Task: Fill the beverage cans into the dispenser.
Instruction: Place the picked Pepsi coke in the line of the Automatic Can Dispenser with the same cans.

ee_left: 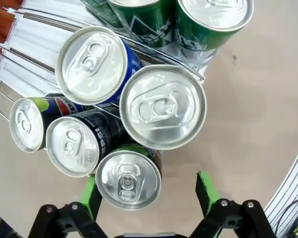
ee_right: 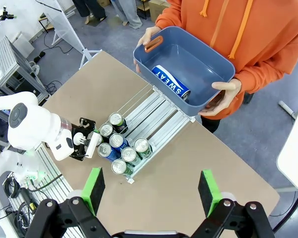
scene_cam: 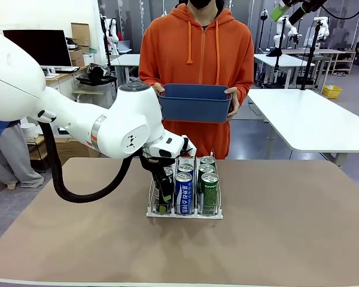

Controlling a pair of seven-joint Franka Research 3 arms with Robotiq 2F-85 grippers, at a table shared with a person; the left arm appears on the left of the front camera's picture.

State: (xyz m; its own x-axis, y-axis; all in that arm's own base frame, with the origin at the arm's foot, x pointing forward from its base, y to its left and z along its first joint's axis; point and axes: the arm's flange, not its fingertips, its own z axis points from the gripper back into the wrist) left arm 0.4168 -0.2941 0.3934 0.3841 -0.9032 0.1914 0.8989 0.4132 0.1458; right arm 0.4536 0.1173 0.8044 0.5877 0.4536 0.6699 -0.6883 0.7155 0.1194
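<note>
Standing between the spread left jaws is a can (ee_left: pixel 128 179).

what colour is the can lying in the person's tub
Blue with white lettering; the can in the tub shows best in the right wrist view.

A person (ee_right: pixel 248 39) holds a blue tub (ee_right: pixel 216 64) with one can (ee_right: pixel 170 84) lying inside. Cans (ee_right: pixel 120 148) crowd the dispenser (ee_right: pixel 159 111) on the bench (ee_right: pixel 198 153). The right pincer (ee_right: pixel 151 191) hangs spread.

The slim drink cans (ee_left: pixel 163 106) have bright, brushed-metal tops and glossy printed sides (green, blue, black). The silver metal rack with wire dividers (ee_right: pixel 159 111) gleams; the brown bench (scene_cam: pixel 287 227) is matt, the blue plastic tub (scene_cam: pixel 194 107) smooth.
</note>
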